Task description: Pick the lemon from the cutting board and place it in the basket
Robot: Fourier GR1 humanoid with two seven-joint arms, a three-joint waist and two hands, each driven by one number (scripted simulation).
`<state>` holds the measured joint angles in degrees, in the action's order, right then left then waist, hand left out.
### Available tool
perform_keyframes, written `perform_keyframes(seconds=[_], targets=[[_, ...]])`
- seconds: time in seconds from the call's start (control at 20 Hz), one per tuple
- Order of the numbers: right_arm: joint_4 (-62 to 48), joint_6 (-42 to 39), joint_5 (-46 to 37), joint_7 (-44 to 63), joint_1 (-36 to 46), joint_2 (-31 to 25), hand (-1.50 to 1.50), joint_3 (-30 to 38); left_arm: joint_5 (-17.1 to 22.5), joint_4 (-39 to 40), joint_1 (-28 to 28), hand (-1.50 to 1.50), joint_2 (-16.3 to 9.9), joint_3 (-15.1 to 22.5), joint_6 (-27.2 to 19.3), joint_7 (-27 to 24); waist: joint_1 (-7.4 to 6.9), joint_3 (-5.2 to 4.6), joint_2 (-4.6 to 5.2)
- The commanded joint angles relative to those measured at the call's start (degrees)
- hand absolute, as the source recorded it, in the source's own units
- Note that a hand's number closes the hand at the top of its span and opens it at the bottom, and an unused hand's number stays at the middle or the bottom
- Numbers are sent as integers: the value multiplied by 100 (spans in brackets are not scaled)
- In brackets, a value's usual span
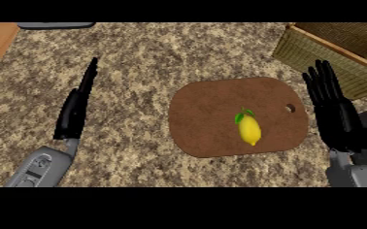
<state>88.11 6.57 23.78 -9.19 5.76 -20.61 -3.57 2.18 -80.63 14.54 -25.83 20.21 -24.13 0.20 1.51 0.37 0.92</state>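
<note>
A yellow lemon [249, 128] with a small green leaf lies on the brown cutting board [208, 121], right of the board's middle. The woven basket [315, 53] stands at the upper right corner of the counter, partly cut off by the view's edge. My right hand [333, 111] is open with fingers straight, just right of the board's handle hole and below the basket. My left hand [75, 109] is open, seen edge-on with fingers pointing up, well left of the board. Neither hand touches the lemon.
The speckled stone counter [143, 63] spreads around the board. A dark grey flat object [56, 25] shows at the top left edge. A strip of orange wood [6, 36] runs along the far left.
</note>
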Motion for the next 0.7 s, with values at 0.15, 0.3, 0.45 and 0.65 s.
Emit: perform_keyframes(seconds=[0.15,0.3,0.45,0.65], targets=[[-377,-1454,517,-40,1619,-328,150,-26,756,116,240,0,83,-434,583,362,-547,-30,-1],[278,-2413,-629,-521,2100,-1278,150,-739,917,173,98,0,277,-303,664,538,-866,-107,-31],[522,-2810,-1499,-1259,2038,-1217,-150,-1466,1316,267,-15,0,193,-540,921,762,-629,-44,-47],[731,-1614,-2694,-1538,1749,40,-150,-2494,1658,234,-43,0,-49,-966,1146,995,-272,-38,-99]])
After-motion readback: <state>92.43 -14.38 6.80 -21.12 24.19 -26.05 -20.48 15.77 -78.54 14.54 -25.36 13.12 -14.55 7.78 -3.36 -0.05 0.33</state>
